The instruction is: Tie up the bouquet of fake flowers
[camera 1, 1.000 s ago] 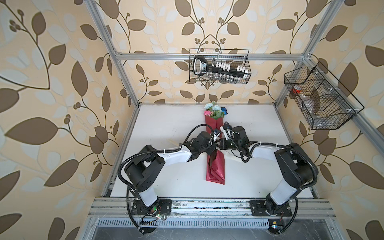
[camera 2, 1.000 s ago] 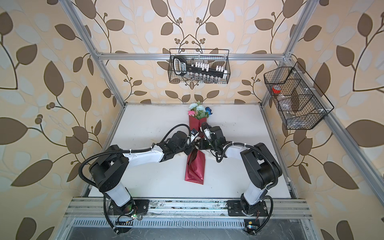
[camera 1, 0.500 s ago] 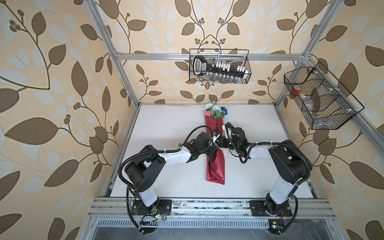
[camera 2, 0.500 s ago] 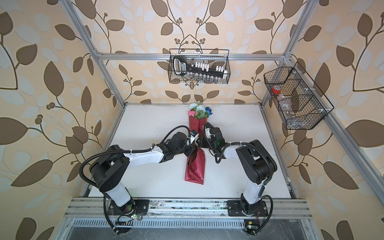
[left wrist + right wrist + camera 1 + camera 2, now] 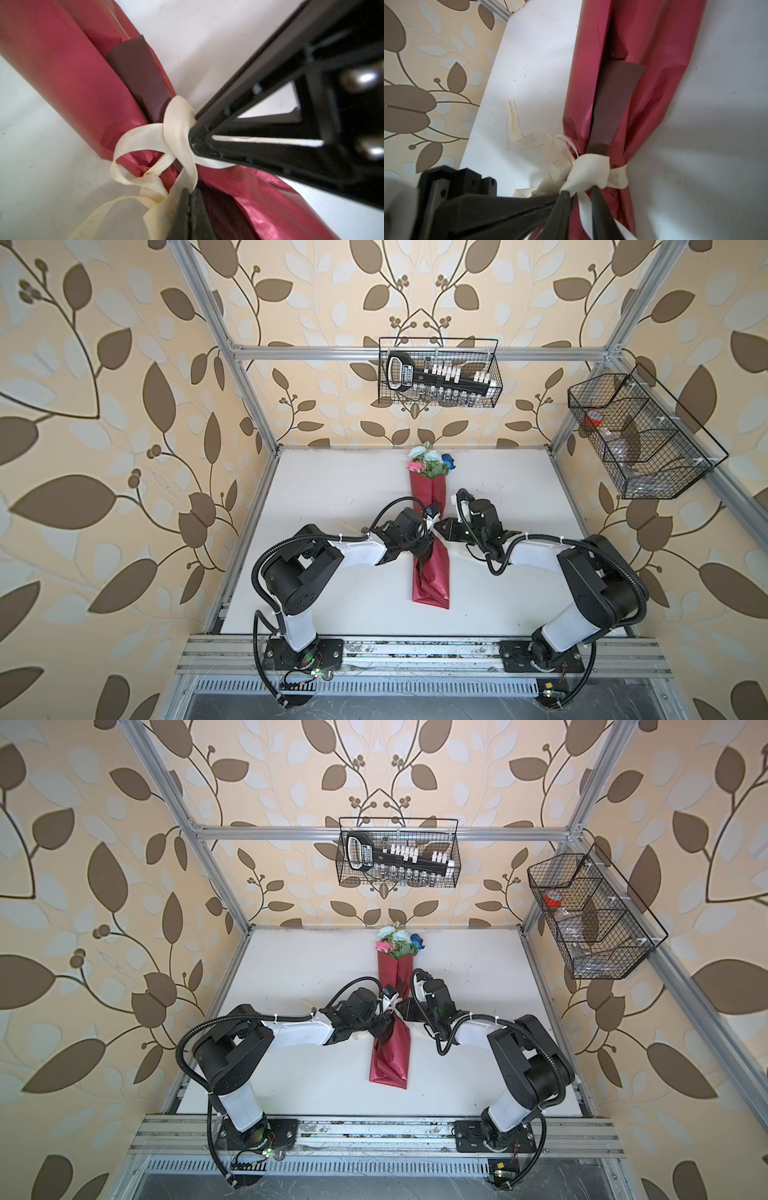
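Observation:
The bouquet of fake flowers [image 5: 428,462] [image 5: 397,942] lies lengthwise on the white table, its stems rolled in shiny red paper [image 5: 432,572]. A cream ribbon [image 5: 176,128] [image 5: 587,172] is knotted round the roll's middle. My left gripper [image 5: 190,192] [image 5: 428,533] sits at the knot from the left, shut on one ribbon strand. My right gripper [image 5: 580,190] [image 5: 437,526] meets it from the right. Its fingers [image 5: 598,199] stand slightly apart, with a ribbon strand running loose between them.
A printed ribbon tail [image 5: 513,118] lies flat on the table beside the roll. A wire basket [image 5: 438,379] holding a black tool rack hangs on the back wall. Another wire basket [image 5: 640,435] hangs on the right wall. An aluminium rail [image 5: 415,651] borders the front.
The right gripper's fingers have parted from shut to a small gap, letting go of its ribbon strand. The left gripper has kept its hold at the knot.

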